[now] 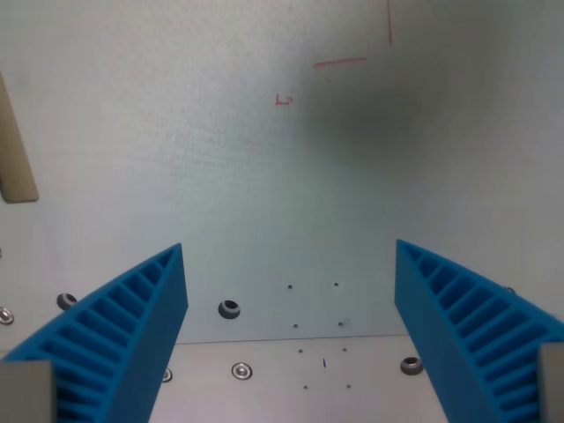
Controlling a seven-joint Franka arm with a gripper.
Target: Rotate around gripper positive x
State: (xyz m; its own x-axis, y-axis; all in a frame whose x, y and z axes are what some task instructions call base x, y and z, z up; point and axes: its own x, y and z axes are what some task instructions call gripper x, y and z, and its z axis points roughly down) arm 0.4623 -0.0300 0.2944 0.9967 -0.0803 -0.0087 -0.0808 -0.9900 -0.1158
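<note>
My gripper points down at a pale grey-white table surface. Its two blue ribbed fingers stand wide apart at the wrist view's lower left and lower right. Nothing is between them. The gripper is open and empty. A soft dark shadow lies on the surface at the upper right.
A beige wooden strip lies at the wrist view's left edge. Thin red marks are drawn on the surface near the top. A metal plate edge with bolts and small holes runs across the bottom.
</note>
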